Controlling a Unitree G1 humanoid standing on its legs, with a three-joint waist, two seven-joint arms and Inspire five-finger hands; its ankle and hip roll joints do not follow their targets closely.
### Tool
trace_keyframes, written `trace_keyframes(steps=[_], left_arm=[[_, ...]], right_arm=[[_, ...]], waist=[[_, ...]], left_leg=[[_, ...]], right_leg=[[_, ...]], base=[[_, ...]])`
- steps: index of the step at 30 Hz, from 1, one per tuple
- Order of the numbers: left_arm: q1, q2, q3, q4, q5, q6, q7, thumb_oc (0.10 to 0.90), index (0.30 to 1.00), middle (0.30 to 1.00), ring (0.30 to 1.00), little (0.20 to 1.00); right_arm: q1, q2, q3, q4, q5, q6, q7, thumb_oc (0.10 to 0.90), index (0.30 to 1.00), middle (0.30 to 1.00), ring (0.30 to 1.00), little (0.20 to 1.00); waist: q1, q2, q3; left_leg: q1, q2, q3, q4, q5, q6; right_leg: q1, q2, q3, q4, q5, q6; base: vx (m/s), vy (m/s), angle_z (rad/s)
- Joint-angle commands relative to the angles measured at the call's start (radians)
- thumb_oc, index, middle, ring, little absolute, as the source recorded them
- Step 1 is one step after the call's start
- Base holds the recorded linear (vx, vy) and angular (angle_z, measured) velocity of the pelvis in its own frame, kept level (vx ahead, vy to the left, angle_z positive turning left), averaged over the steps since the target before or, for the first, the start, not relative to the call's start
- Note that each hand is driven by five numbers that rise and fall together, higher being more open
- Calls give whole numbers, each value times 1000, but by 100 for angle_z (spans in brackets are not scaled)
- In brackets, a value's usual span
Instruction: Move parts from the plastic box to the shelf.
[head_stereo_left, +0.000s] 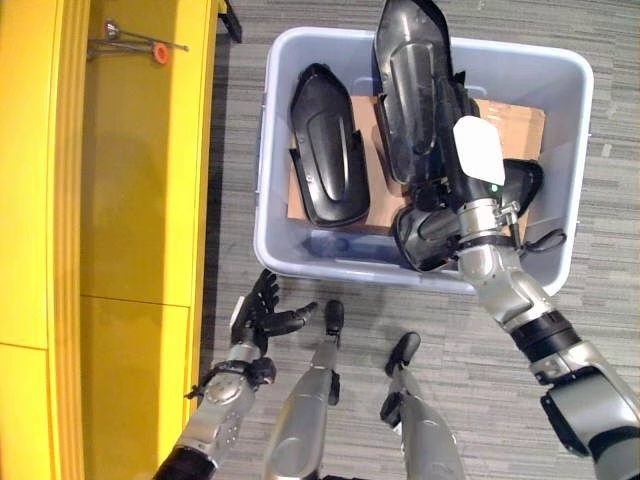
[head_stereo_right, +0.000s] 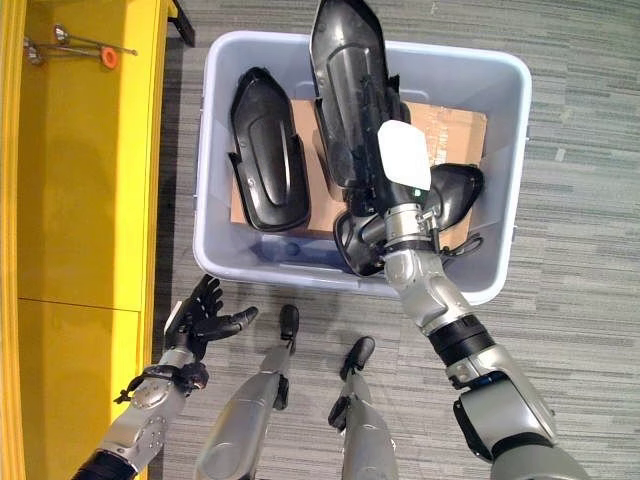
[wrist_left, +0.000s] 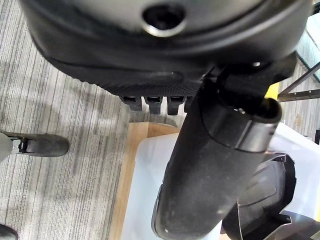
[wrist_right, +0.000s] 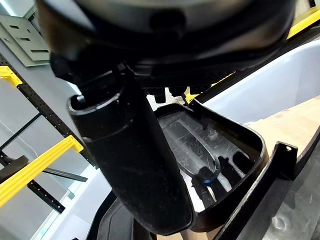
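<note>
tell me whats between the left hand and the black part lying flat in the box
In the left eye view, the near wall of the plastic box and a strip of grey carpet separate the open left hand from the flat black part.

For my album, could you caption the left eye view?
Right hand reaches for a black part in the box; left hand waits open.

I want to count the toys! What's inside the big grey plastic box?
Inside the grey plastic box: a black curved shell part lying flat, another black shell beside the right hand, and brown cardboard. Anything beneath stays hidden.
</note>
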Motion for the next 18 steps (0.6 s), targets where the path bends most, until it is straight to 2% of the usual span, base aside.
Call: trace_keyframes(steps=[1, 18], left_arm=[[25, 10, 1, -104, 41, -76, 27, 900, 1000, 1000, 1000, 1000], [3, 20, -1, -125, 34, -88, 40, 900, 1000, 1000, 1000, 1000]], right_arm=[[-120, -38, 24, -41, 2, -42, -61, 900, 1000, 1000, 1000, 1000], [-211, -76, 52, 10, 4, -30, -69, 900, 1000, 1000, 1000, 1000]], waist=[[11, -9, -31], [8, 3, 27]], left_leg=[[1, 90, 7, 83, -40, -97], [-110, 85, -3, 184, -79, -87]], right_leg=[[-88, -76, 13, 62, 47, 58], [-186, -93, 23, 151, 18, 47]], base=[[-16, 3, 5], [-4, 1, 1]])
